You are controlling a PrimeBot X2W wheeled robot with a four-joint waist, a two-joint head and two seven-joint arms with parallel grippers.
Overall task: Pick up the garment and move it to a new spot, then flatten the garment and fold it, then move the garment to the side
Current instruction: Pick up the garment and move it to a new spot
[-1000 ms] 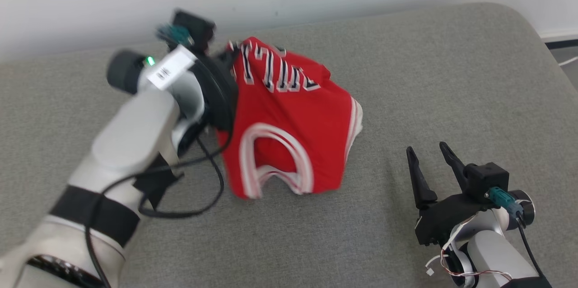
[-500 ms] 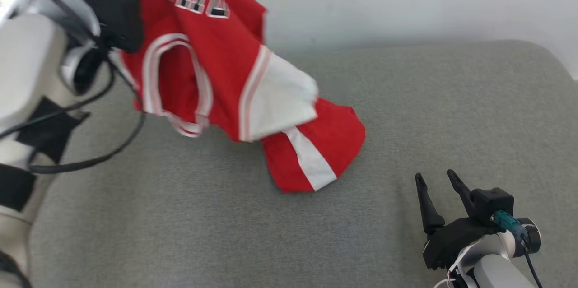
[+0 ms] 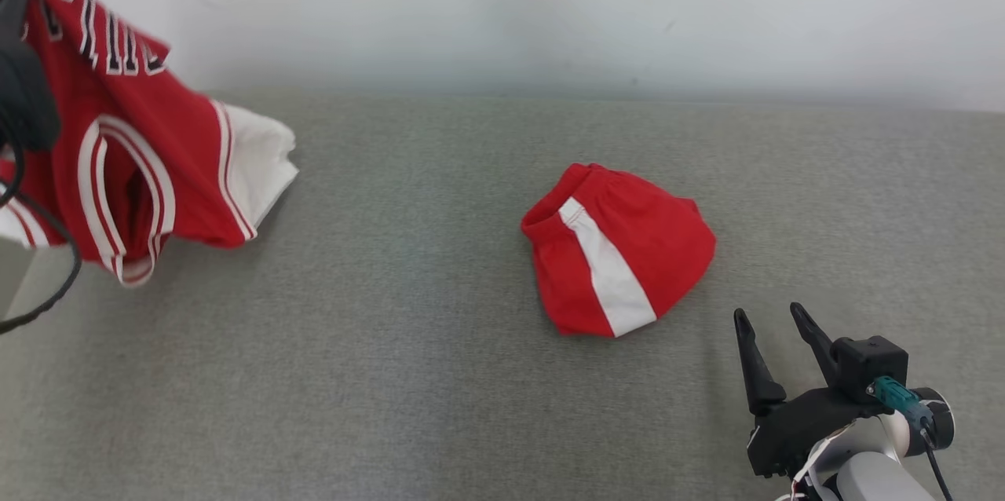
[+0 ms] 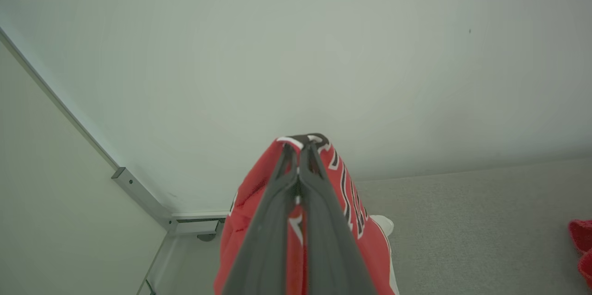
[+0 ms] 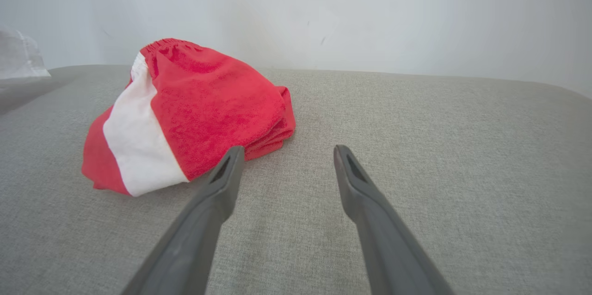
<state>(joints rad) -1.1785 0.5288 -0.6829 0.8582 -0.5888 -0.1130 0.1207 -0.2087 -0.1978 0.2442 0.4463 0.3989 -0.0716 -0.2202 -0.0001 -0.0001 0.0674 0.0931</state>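
Working, by judgement, on the first step: lifting the garment and carrying it toward a new spot. Pinching the red jersey point(image 3: 157, 171) in the left gripper point(image 4: 299, 147), both dark fingers pressed flat together on a bunched fold at the trimmed edge beside the black-and-white lettering. Holding it aloft at the far left of the head view, before the pale wall point(image 3: 502, 6), and hanging it low toward the grey cushion point(image 3: 392, 375), without telling whether the hem is brushing the fabric or clearing it. Showing a white-trimmed armhole to the head camera, plus a white panel drooping at the lower right corner. Holding the right gripper point(image 3: 766, 311) low over the cushion at the lower right, jaws spread wide, gripping nothing. Noting red shorts point(image 3: 628, 250) with a white side stripe lying crumpled mid-cushion, near the right gripper's fingers but apart from them in the head view, and well apart from the jersey. Calling next, by judgement, for lowering the jersey onto a bare stretch of cushion, loosening the pinch only after settling the cloth, then bringing in the idle right gripper for spreading. Risking a bunched landing from a single-point hold. Leaving flattening, folding and setting aside not yet begun.
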